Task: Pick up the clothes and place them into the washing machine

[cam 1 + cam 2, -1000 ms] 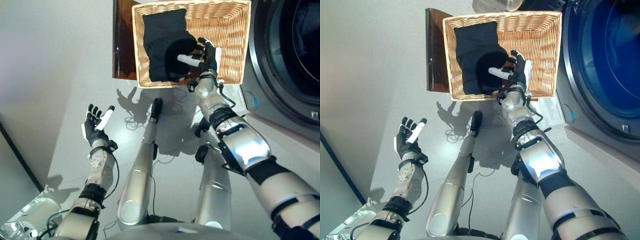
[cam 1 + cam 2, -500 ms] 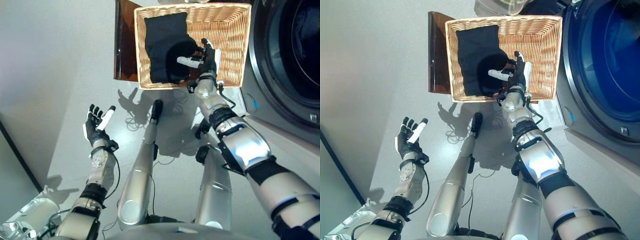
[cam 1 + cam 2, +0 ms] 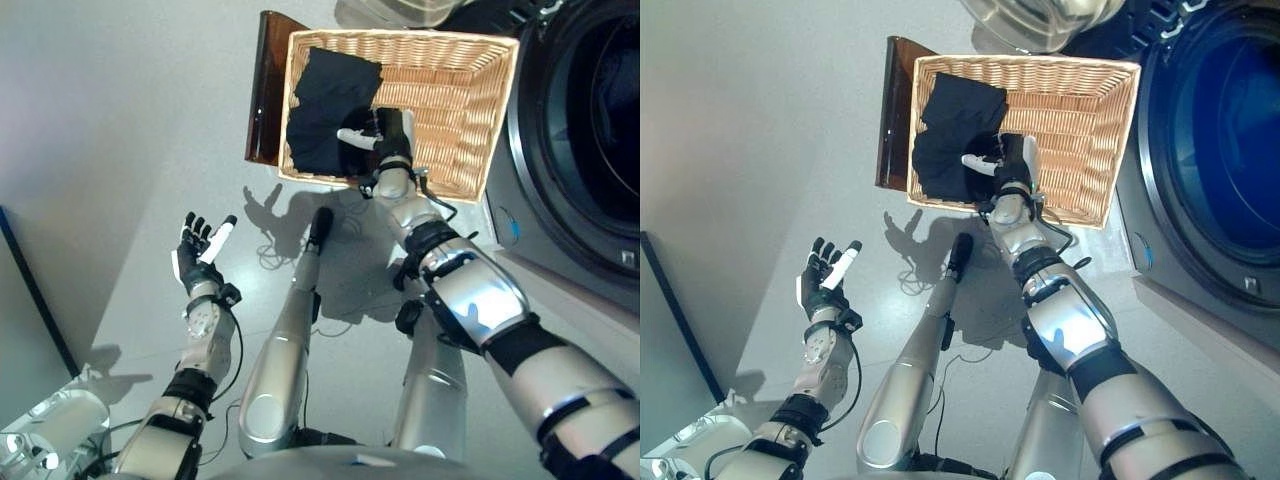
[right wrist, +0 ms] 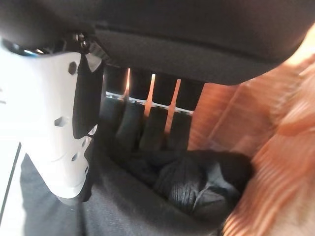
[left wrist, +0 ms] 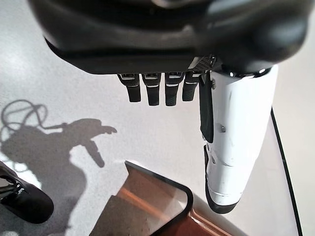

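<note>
Black clothes (image 3: 325,100) lie bunched in the left half of the wicker basket (image 3: 455,105), which rests on a dark brown box (image 3: 265,90). My right hand (image 3: 392,132) is inside the basket, at the right edge of the clothes. In the right wrist view its fingers (image 4: 147,123) reach straight down onto the dark cloth (image 4: 147,206), with the white-covered thumb (image 4: 49,118) spread apart. It grips nothing. My left hand (image 3: 200,250) is open and empty above the floor at the lower left, with its fingers (image 5: 152,88) straight.
The washing machine's open round door (image 3: 590,120) is right of the basket, with a dark drum. A pale rounded object (image 3: 1040,15) stands behind the basket. The grey floor (image 3: 120,150) spreads to the left. A corner of the brown box (image 5: 142,206) shows past my left hand.
The camera has shifted, so the whole scene sits further right and lower. My right hand has moved left within the basket, further onto the black clothes. The left hand has held still.
</note>
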### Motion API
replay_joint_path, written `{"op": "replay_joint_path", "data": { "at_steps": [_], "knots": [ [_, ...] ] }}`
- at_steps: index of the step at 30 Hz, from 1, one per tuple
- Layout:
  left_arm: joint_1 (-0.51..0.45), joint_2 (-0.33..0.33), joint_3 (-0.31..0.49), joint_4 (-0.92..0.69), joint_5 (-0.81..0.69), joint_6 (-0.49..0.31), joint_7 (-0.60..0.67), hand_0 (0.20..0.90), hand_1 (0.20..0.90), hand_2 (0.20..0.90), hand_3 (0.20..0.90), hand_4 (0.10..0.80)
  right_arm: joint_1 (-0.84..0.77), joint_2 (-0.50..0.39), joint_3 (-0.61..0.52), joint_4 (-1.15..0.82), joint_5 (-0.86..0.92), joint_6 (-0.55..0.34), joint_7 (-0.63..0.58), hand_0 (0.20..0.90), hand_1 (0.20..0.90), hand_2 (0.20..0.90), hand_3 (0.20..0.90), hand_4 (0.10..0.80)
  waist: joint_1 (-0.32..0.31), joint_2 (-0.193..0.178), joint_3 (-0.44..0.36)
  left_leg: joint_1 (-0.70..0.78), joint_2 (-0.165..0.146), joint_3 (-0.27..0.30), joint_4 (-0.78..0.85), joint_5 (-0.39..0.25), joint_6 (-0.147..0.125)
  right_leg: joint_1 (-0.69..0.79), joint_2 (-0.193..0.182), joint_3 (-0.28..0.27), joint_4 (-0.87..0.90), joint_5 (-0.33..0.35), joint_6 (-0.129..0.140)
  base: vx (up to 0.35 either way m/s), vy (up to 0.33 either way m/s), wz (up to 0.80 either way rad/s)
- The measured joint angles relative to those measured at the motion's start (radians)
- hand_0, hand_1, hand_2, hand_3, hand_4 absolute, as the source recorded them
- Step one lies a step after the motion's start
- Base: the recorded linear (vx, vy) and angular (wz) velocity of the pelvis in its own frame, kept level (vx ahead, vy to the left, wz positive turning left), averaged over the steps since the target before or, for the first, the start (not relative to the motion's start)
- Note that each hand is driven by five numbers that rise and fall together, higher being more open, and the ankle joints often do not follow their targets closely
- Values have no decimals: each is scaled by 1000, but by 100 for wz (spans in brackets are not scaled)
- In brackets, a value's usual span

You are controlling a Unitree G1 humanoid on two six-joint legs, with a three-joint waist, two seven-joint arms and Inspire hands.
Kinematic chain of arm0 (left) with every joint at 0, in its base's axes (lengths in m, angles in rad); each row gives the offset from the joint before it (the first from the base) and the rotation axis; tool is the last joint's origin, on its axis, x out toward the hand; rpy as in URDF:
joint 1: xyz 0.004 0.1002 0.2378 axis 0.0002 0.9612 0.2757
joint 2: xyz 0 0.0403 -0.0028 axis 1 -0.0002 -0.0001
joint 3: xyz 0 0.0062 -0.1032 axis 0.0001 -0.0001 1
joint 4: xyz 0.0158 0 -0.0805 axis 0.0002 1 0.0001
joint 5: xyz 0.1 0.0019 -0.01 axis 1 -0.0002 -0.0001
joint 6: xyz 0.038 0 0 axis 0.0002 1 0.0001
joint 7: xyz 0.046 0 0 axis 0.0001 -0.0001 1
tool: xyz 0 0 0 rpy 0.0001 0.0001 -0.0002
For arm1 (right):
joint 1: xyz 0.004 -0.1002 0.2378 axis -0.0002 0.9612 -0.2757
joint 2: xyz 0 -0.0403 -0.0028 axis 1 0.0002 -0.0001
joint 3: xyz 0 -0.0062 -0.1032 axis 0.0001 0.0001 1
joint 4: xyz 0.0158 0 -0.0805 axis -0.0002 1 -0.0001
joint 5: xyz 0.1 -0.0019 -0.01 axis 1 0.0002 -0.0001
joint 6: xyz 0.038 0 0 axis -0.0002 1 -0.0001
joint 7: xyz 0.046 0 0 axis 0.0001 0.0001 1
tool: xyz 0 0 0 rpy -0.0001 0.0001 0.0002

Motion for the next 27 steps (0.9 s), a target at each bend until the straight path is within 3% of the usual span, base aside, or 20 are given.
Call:
{"op": "replay_joint_path", "data": {
  "at_steps": [11,23,27],
  "knots": [
    [-6,0,-3,8,-2,0,2,900,900,900,900,800,-8,17,-5,31,-19,2,-5,200,200,200,200,300,-2,-1,1,1,-20,-11,3,2,1,18,-18,6,-1,-11,25,-8,7,9],
    [-6,0,-10,36,-4,0,1,900,900,900,900,800,5,13,-53,31,-16,7,-8,200,200,200,200,300,-10,-3,8,43,-22,19,21,-8,15,64,-12,33,-34,8,33,-6,4,-6],
    [-5,0,-9,37,-13,0,1,900,900,900,900,800,11,13,-89,27,30,2,-10,200,200,200,200,300,-23,-5,9,58,-23,38,21,-12,20,87,-5,54,-70,24,49,1,-11,-9]
  ]
}}
